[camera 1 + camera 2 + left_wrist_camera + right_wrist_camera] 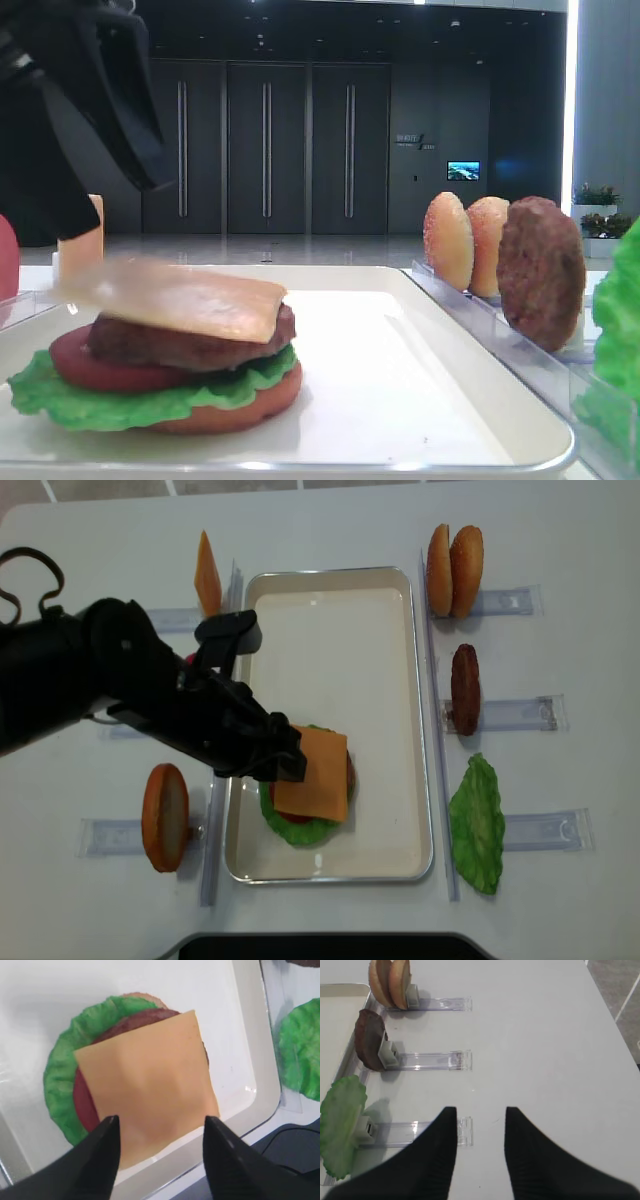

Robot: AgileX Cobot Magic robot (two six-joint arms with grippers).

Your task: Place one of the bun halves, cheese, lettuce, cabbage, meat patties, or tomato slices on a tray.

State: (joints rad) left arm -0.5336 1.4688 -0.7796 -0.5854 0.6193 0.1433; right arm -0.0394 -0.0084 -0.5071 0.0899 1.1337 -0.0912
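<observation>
Here, cheese (pixel 150 1087) lying atop stacked patty on tray (pixel 385 680), left end effector (pixel 160 1132) spread apart, right end effector (pixel 480 1120) also parted, empty.

1 tray (pixel 400 680) sits on the tabletop (pixel 560 530). There are 2 cheese slices (pixel 312 773): 1 on the stack and 1 standing upright. There are 4 bun halves (pixel 466 570): 2 side by side, 1 alone on the left and 1 under the stack. There are 2 meat patties (pixel 465 688) and 2 lettuce leaves (pixel 478 825). 1 tomato slice (pixel 100 368) shows clearly. 3 clear holder strips (pixel 520 712) lie right of the tray; those on the left are partly hidden.
</observation>
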